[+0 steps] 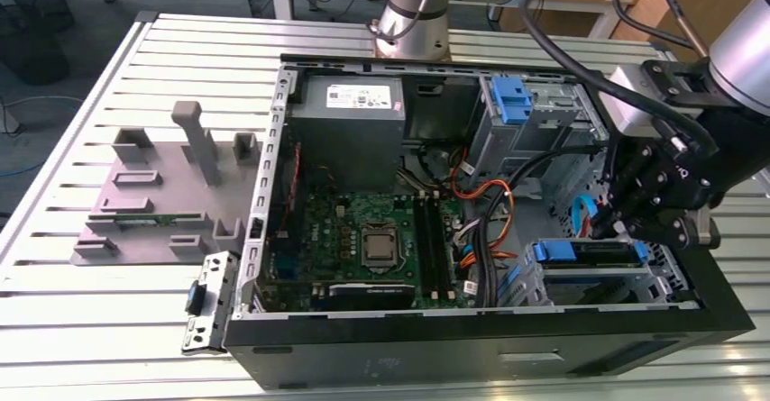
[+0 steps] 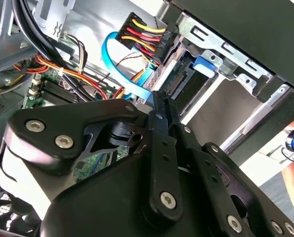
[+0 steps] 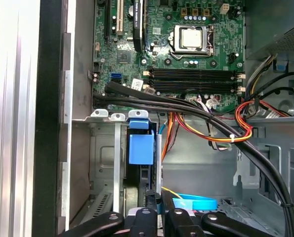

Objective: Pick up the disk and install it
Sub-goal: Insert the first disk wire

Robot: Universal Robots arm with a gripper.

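Observation:
The disk (image 1: 585,253) sits in the metal drive cage at the corner of the open computer case (image 1: 481,351), on the exterior view's right, with its blue rail showing on top. In the first wrist view its blue end tab (image 3: 140,147) stands between the cage walls. The second wrist view shows its connector end (image 2: 179,81) beside a blue tab. My gripper (image 1: 611,225) hangs just above the disk's rear edge, shut with nothing between its fingers (image 2: 159,116). The fingertips (image 3: 151,213) stand close behind the disk.
The case holds a motherboard (image 1: 361,230), a grey power supply (image 1: 349,104) and a tall blue latch piece (image 1: 511,104). Black and orange cable bundles (image 3: 196,116) cross beside the cage, and a blue flat cable (image 2: 118,69) loops near the gripper. A grey fixture (image 1: 169,185) stands on the slatted table.

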